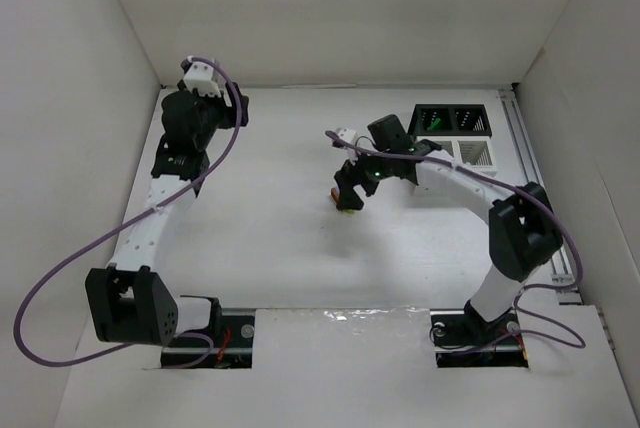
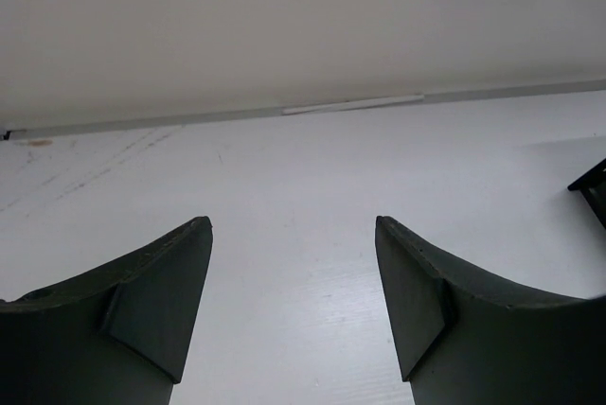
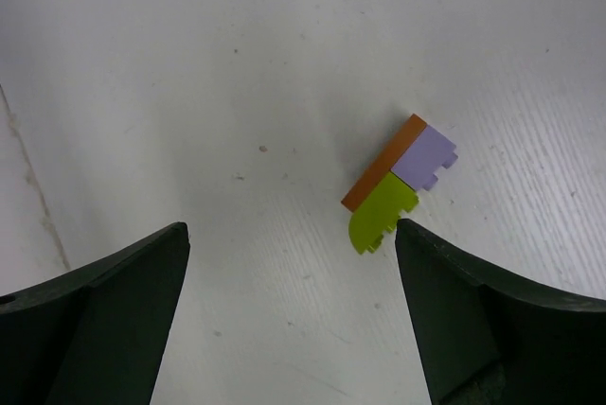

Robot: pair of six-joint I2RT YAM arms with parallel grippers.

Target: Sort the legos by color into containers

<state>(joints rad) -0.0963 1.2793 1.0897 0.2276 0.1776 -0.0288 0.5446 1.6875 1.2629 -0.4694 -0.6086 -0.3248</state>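
Legos [image 3: 393, 192], one joined stack of orange, purple and lime, lay mid-table, unsorted and not yet pulled apart. The stack sat below the right gripper's [image 3: 292, 235] spread, empty jaws. White table [image 1: 280, 248] lay open around it. Farther back on the right, the black container [image 1: 452, 120] seemed to hold green pieces; the white container's [image 1: 493, 154] contents could not be told. The left gripper [image 2: 294, 225] hung released, holding nothing, near the far-left wall [image 1: 80, 98].
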